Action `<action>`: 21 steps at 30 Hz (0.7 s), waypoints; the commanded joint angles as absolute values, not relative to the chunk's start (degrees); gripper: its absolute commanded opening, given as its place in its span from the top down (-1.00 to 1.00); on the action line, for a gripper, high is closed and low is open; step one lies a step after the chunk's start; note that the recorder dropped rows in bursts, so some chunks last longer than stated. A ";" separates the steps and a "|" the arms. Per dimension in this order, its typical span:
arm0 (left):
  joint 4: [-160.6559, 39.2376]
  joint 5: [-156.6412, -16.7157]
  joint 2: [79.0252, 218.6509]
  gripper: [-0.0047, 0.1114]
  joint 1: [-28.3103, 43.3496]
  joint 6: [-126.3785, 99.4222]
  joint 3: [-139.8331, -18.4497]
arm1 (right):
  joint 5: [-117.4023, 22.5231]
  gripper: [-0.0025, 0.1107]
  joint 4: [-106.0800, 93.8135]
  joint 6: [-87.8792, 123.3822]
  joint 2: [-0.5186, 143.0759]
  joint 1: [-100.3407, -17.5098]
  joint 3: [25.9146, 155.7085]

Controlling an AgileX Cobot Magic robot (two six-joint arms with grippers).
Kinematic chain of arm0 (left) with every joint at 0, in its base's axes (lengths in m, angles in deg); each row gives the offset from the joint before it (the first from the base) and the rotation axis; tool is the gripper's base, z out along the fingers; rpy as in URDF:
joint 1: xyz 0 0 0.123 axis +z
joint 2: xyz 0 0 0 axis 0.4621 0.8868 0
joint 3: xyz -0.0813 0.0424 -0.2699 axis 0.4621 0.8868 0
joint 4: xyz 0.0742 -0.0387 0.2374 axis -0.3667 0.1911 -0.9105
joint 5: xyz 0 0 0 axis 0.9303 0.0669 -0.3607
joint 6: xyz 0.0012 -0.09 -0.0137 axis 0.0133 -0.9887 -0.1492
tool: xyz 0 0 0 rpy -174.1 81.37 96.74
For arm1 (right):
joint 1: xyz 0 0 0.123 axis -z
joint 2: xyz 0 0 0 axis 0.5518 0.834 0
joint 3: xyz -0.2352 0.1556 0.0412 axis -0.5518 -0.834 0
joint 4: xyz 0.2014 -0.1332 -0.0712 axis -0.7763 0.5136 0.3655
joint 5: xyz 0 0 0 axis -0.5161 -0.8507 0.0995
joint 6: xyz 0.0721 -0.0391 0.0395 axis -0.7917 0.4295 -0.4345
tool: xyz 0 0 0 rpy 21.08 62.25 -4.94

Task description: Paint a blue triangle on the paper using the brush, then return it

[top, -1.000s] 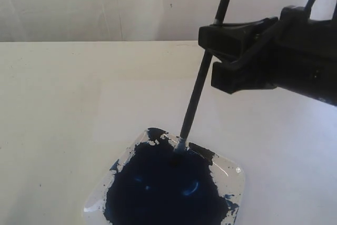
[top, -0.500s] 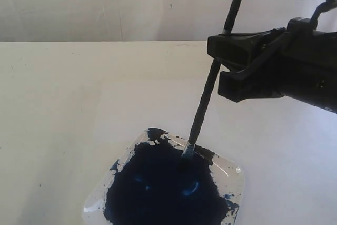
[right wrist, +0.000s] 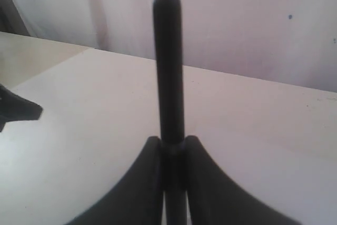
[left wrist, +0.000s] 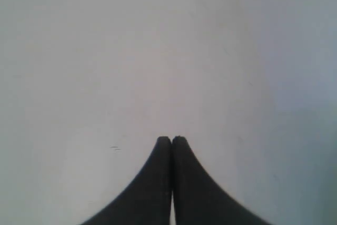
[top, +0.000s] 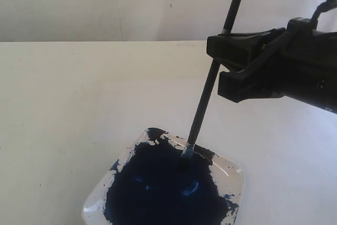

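Observation:
My right gripper [top: 217, 52] is shut on the black handle of the brush [top: 206, 96], which leans steeply with its upper end toward the wall. The brush's silver ferrule and tip [top: 187, 153] dip into the far edge of the dark blue paint pool. In the right wrist view the brush [right wrist: 168, 67] stands up between the fingertips of the right gripper [right wrist: 172, 143]. My left gripper [left wrist: 171, 140] is shut on nothing above a bare pale surface. I cannot make out the paper's edges, and no blue triangle shows in any view.
The square clear paint tray [top: 231, 175] sits at the near edge of the exterior view, filled with the dark blue paint pool [top: 158, 188]. The cream tabletop [top: 79, 104] spreads out to the left and behind. A pale wall [top: 105, 3] rises at the table's far edge.
The right gripper has moved slightly right and lower with the brush, whose tip shifted right along the pool's far edge. Since half a second ago the right gripper and brush have barely moved, but my left gripper has been moving fast, out of the exterior view.

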State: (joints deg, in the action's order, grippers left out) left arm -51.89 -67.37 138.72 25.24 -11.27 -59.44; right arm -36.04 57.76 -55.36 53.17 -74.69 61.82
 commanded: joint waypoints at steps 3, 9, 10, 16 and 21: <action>-12.57 -41.04 162.69 0.92 21.74 37.82 -75.23 | -35.15 0.96 57.74 -55.30 52.87 -74.82 61.61; -6.38 -41.87 174.88 0.92 21.62 41.39 -78.91 | -34.03 0.96 57.74 -55.54 52.87 -74.82 61.61; -5.97 -42.56 176.40 0.92 21.62 41.53 -78.91 | -33.79 0.96 57.74 -55.54 52.87 -74.82 61.61; 5.13 -42.90 183.95 0.92 21.62 53.36 -78.91 | -33.92 0.96 57.74 -55.54 53.92 -74.82 61.61; 9.16 -42.19 186.94 0.92 21.62 63.40 -78.91 | -33.18 0.96 57.74 -55.54 56.31 -74.82 61.61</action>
State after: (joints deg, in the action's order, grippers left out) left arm 5.82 -43.75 185.83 21.86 58.60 -78.65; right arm -34.64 57.66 -55.36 55.11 -74.69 61.82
